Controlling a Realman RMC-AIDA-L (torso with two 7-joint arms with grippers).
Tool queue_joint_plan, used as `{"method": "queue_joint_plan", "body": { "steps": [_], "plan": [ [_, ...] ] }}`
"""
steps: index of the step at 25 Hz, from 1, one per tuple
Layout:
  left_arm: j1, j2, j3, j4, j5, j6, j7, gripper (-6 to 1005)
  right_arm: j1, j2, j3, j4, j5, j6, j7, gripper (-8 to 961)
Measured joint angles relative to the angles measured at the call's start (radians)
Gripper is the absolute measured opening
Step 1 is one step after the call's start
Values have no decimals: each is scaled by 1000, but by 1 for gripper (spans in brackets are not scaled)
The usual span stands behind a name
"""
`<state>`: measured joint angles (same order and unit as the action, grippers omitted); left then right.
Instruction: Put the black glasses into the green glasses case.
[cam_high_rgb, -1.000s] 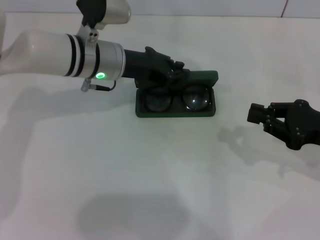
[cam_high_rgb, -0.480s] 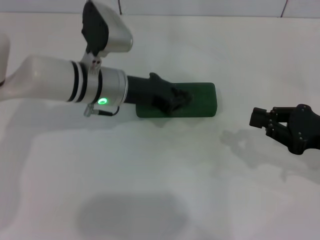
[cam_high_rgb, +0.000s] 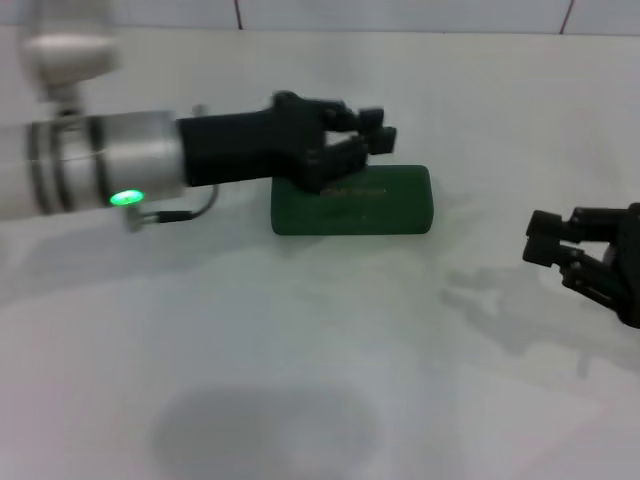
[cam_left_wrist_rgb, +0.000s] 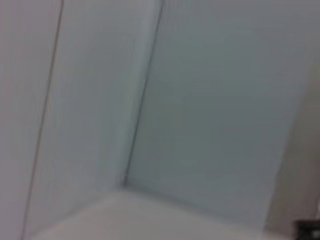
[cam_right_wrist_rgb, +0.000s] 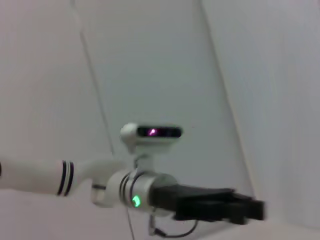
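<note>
Lid down, the green glasses case (cam_high_rgb: 352, 201) lies with its long axis running 9 to 3 on the white counter (cam_high_rgb: 300, 350), left gripper (cam_high_rgb: 372, 133) hovering above it, fingers slightly parted and empty, right gripper (cam_high_rgb: 545, 240) nearly closed at 3 o'clock.

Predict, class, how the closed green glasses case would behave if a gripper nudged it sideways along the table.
The green glasses case lies flat on its broad base, so it would probably slide, not tip or roll. Its boxy, rounded-corner shell looks rigid and should hold its shape. The white table looks smooth, so a light push may suffice. The left gripper hangs well above it.
</note>
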<state>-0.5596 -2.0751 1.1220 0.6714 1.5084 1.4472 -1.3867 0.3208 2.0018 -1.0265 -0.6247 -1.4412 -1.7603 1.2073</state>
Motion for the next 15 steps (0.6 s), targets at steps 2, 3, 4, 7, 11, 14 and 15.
{"method": "queue_joint_plan", "body": {
  "steps": [2,3,4,7,11,14,15],
  "plan": [
    [73,10,-26,32,-60,136,63,181,-3,2,2,-15,15,-28,-12,165],
    [105,16,-37,36,-78,206,105,221,-2,2,3,-22,23,-43,-10,166],
    [132,21,-43,36,-88,263,142,260,2,1,3,-23,28,-57,-4,192],
    [213,33,-48,25,-98,430,306,379,36,1,4,-26,33,-109,13,271],
    [266,34,-47,12,-87,478,358,531,83,8,-3,-34,29,-135,18,375],
    [274,34,-41,12,-71,485,351,605,130,9,-24,-27,12,-139,37,517],
    [271,35,-41,11,-64,486,340,605,144,9,-37,-26,-1,-144,43,564]
  ]
}}
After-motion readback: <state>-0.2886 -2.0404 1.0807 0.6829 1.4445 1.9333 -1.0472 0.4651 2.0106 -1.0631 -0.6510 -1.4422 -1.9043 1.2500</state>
